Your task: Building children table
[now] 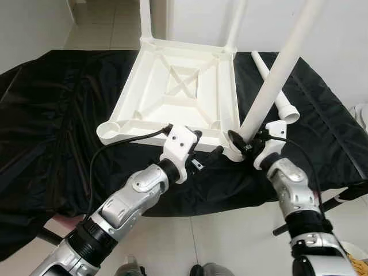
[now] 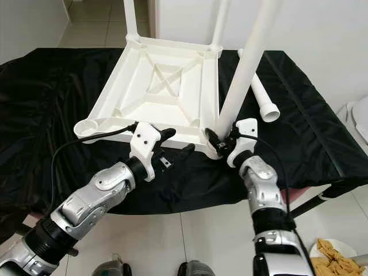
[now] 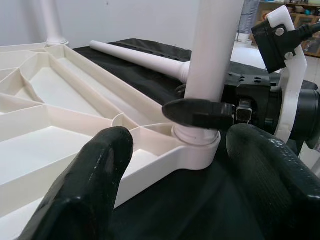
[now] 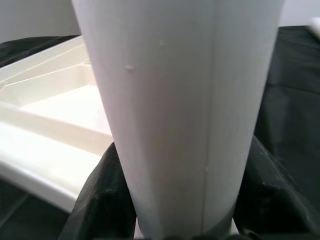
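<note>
I see a black sheet [image 1: 52, 115], wrinkled along its left half, spread over the work surface and hanging past the near edge. Pale floor tiles [image 1: 218, 241] lie below it, and more tiles [image 1: 103, 26] run beyond its far side beside a white wall [image 2: 322, 34]. A plate of crumpled yellowish cloth [image 2: 336, 254] sits low at the right. A white rounded object [image 2: 359, 118] sits at the right edge.

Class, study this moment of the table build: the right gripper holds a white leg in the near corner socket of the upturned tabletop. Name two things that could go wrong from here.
1. The leg stands upright in its socket; pushed at a tilt it may jam or pop out.
2. The left gripper, jaws open, holds nothing, so the tabletop could slide on the black cloth when the right gripper pushes.
</note>
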Controlling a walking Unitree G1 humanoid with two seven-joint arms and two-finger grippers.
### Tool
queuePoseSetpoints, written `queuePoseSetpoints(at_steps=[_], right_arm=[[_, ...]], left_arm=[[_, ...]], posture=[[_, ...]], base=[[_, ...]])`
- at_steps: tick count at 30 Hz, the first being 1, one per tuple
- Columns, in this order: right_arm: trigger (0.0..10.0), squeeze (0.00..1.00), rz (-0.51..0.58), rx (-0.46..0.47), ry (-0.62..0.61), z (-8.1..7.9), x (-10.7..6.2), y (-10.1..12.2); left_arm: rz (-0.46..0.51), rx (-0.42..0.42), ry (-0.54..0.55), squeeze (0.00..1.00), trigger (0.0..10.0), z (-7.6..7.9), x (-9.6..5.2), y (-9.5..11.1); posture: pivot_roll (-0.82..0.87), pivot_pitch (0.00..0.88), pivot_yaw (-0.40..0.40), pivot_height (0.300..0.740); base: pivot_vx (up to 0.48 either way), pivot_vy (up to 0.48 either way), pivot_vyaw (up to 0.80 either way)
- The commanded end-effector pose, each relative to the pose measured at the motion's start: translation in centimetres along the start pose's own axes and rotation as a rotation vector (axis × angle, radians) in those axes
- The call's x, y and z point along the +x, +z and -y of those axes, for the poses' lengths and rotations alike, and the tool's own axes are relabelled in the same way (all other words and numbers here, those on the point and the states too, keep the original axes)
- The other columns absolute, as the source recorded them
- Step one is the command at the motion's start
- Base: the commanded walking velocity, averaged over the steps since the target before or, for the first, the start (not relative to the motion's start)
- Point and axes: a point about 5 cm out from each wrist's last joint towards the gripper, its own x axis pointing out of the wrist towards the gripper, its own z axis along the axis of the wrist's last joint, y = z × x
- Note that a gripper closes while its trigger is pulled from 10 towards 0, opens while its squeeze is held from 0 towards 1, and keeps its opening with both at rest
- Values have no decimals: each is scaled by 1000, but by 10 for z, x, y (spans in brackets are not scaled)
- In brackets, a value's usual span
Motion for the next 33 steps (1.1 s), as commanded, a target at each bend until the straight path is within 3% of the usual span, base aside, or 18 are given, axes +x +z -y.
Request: queuePoseSetpoints(at_steps=[1, 7, 12, 14, 18, 24, 31, 32, 33], right_arm=[[10000, 0, 34, 31, -92, 9, -2, 8], [10000, 0, 23, 46, -304, -2, -5, 5], [10000, 0, 22, 56, -402, -5, -7, 4], [10000, 0, 22, 91, -500, -13, -8, 1], [10000, 0, 13, 120, -572, -25, -7, -2], [10000, 0, -16, 142, -600, -39, -6, -4], [10000, 0, -27, 110, -586, -29, -7, -5], [10000, 682, -20, 110, -582, -27, -8, -4], [10000, 1000, -4, 121, -567, -26, -8, -3]], left_arm=[[-17, -2, -282, 0, 10000, 18, -3, -2], [-16, -3, -288, 0, 10000, 19, -2, -3], [-16, -4, -290, 0, 10000, 20, -2, -3], [-15, -5, -290, 0, 10000, 20, -2, -3], [-15, -7, -289, 0, 10000, 21, -2, -3], [-14, -7, -288, 0, 10000, 21, -1, -3], [-12, -6, -285, 0, 10000, 21, -1, -3], [-12, -7, -285, 0, 10000, 21, -1, -3], [-12, -8, -284, 0, 10000, 20, -1, -3]], posture=[[7, 40, -25, 740], [5, 34, -28, 740], [7, 31, -31, 740], [9, 30, -34, 740], [11, 27, -37, 740], [11, 24, -39, 740], [9, 26, -42, 740], [8, 26, -42, 740], [8, 26, -43, 740]], base=[[0, 0, 0], [0, 0, 0], [0, 0, 0], [0, 0, 0], [0, 0, 0], [0, 0, 0], [0, 0, 0], [0, 0, 0], [0, 0, 0]])
